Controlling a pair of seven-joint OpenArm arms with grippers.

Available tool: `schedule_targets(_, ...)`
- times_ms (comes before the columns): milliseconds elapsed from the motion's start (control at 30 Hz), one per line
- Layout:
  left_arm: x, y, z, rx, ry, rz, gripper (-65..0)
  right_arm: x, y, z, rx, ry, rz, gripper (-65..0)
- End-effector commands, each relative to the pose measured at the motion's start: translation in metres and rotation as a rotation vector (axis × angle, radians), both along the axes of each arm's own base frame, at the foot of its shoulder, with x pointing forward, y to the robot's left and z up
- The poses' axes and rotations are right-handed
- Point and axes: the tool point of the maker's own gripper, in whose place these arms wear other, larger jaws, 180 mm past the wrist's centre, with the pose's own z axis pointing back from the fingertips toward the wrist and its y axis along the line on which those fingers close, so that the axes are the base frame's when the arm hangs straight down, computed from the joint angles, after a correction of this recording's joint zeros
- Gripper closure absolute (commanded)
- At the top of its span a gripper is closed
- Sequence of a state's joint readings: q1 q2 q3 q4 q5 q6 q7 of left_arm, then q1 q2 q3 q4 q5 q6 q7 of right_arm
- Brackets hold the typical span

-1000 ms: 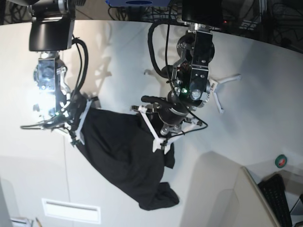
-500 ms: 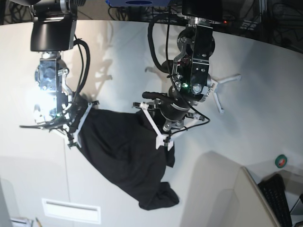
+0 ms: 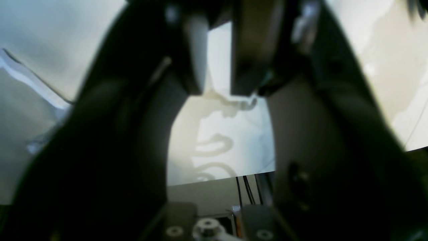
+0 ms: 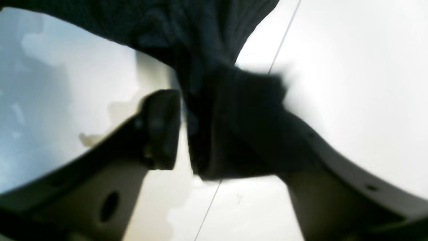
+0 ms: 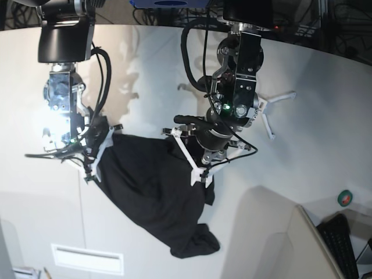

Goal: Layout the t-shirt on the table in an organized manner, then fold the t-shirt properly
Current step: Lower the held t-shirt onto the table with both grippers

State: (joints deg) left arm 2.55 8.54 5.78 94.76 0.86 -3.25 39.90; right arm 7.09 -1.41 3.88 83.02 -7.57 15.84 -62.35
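Both arms reach down over the t-shirt (image 5: 154, 186); right gripper (image 4: 200, 134) parted round cloth; left gripper (image 3: 216, 90) slightly parted, empty.

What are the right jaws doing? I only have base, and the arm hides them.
Observer: In the right wrist view the right gripper is open. The t-shirt hangs between its jaws, with a clear gap on one side.
Operator: Left one?
Observer: The left wrist view is blurred, but the left gripper shows a narrow gap. The bright table shows through it, and there is no cloth in that gap.
Operator: Is the cloth down on the table under the right?
Observer: I can't tell contact. The seam in the table runs out from under the hanging fold.
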Motion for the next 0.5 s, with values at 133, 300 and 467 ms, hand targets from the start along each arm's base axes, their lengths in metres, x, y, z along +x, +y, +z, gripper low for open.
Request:
schedule_targets(133, 0.005, -0.006, 0.010, -0.013, -0.015, -0.013, -14.2, 0.013, -0.003, 0.012, -0.005, -0.043, -0.006, -34.8)
schedule_targets(300, 0.010, -0.003, 0.010, 0.002, 0.051, -0.016, -21.9, 0.012, 0.001, 0.011, 0.005, -0.035, 0.000, -34.8)
schedule_targets(467, 0.014, 0.001, 0.022, 0.007, 0.018, -0.009, -21.6, 0.019, 0.017, 0.024, 0.037, -0.080, 0.005, -34.8)
